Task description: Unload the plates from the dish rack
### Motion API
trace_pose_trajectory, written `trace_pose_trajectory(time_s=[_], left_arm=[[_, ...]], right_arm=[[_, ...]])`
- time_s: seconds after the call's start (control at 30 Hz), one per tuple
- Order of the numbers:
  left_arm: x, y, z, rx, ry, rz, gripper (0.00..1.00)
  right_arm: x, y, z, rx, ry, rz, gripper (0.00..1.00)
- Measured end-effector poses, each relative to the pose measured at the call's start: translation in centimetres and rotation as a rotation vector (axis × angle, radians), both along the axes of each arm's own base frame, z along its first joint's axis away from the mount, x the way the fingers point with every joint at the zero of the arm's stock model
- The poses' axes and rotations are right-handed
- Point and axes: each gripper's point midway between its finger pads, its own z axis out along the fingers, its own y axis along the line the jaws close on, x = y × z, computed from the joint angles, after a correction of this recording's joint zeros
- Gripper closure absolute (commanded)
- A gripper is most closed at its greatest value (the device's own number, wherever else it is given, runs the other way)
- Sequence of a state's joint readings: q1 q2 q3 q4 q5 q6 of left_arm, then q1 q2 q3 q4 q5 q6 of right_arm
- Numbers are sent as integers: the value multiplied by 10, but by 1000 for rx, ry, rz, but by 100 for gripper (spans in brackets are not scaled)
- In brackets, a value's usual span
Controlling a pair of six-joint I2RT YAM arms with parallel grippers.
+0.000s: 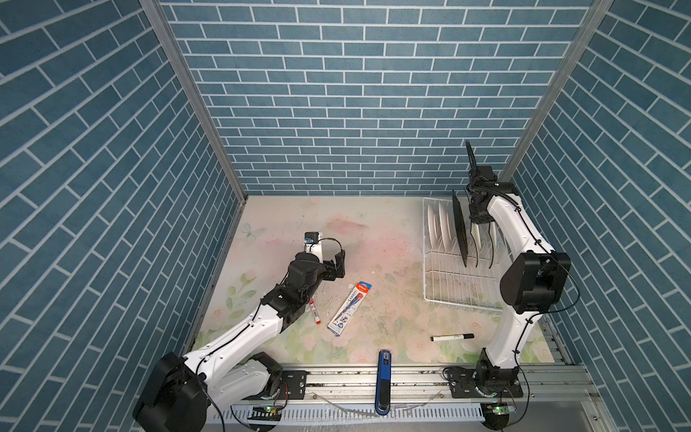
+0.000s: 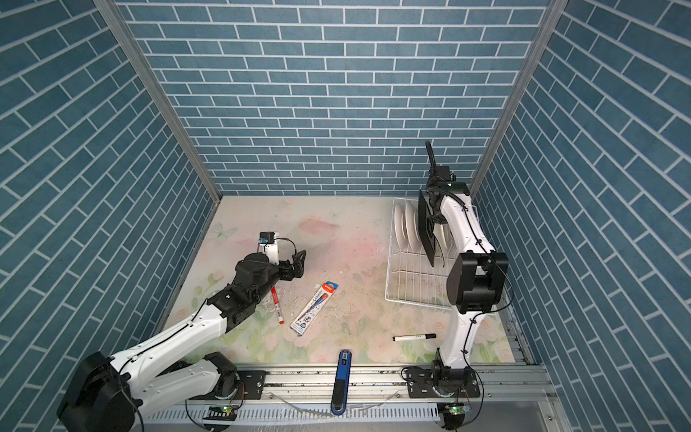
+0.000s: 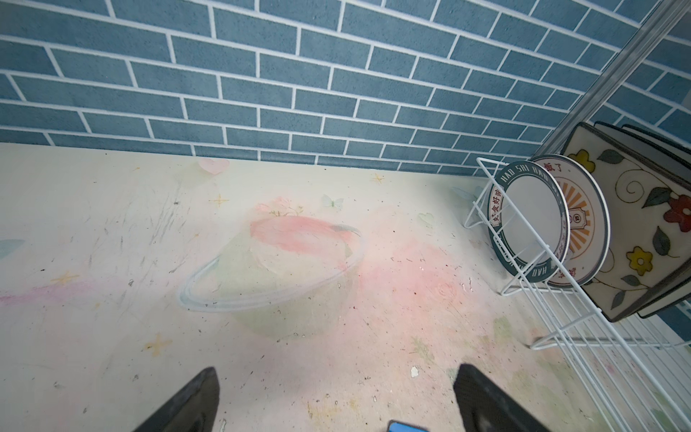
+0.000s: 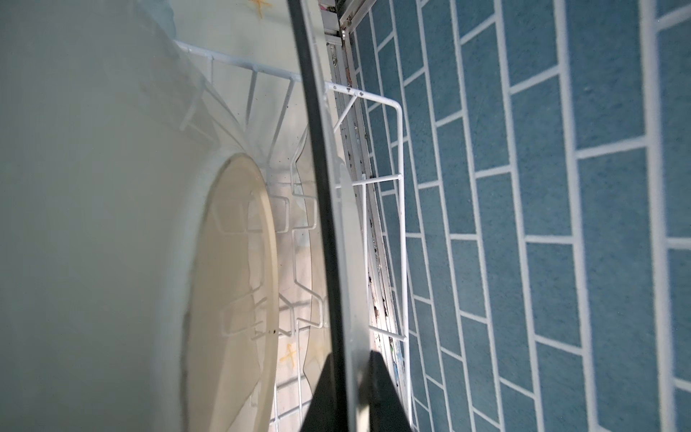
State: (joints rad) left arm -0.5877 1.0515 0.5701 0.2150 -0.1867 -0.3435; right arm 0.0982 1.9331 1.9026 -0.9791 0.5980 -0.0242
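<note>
The white wire dish rack point(image 1: 448, 288) point(image 2: 411, 288) stands at the back right with several plates upright in it. The left wrist view shows a round plate with a dark lettered band point(image 3: 531, 220), a round one with an orange sunburst point(image 3: 587, 224) and a square flowered plate point(image 3: 643, 224). My right gripper point(image 1: 479, 220) point(image 2: 435, 220) points down into the rack. In the right wrist view it point(image 4: 351, 355) is shut on the dark-rimmed edge of a plate point(image 4: 347, 243). My left gripper point(image 1: 340, 262) point(image 3: 337, 370) hangs open and holds nothing, well above the mat, left of the rack.
On the floral mat lie a red marker point(image 1: 315, 316), a packaged pen point(image 1: 349, 308) and a black-capped marker point(image 1: 452, 337). A blue stapler-like tool point(image 1: 384, 381) lies across the front rail. Blue brick walls close in the back and both sides, and the rack sits near the right wall.
</note>
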Motion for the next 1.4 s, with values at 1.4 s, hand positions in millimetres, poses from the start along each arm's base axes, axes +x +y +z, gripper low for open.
trace_pose_trajectory(time_s=[1.4], left_arm=[[-2,-4,0,-13,3,-3,0]], right_arm=[[-8,1,50,-47,-135,75,100]])
